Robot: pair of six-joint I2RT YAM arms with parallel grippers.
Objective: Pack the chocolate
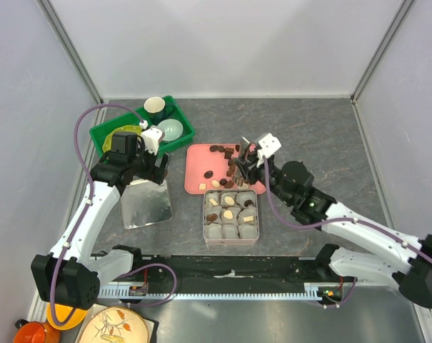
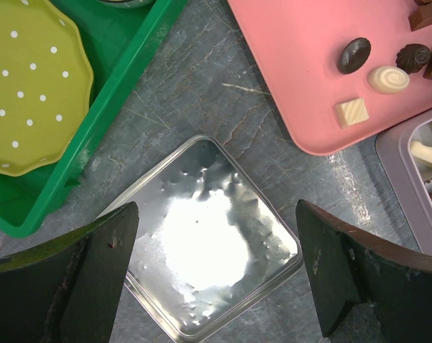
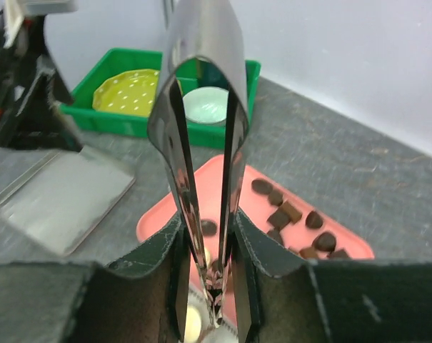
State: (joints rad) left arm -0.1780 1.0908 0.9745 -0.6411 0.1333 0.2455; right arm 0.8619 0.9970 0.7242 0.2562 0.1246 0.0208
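Loose chocolate (image 1: 217, 149) pieces, dark and cream, lie on a pink tray (image 1: 197, 163). More chocolate sits in paper cups in a square tin box (image 1: 206, 218) in front of it. My right gripper (image 1: 248, 168) is shut on metal tongs (image 3: 201, 86), whose tips point down at the seam between tray and box. I cannot tell whether the tips hold a piece. Dark chocolate (image 3: 283, 213) lies on the tray (image 3: 158, 221) beyond them. My left gripper (image 2: 216, 271) hangs wide open over the shiny tin lid (image 2: 201, 236), apart from it.
A green bin (image 1: 101, 136) at the back left holds a yellow dotted plate (image 2: 23, 93), a cup (image 1: 155, 107) and a pale bowl (image 1: 170, 129). The lid (image 1: 146, 205) lies left of the box. White walls stand on three sides.
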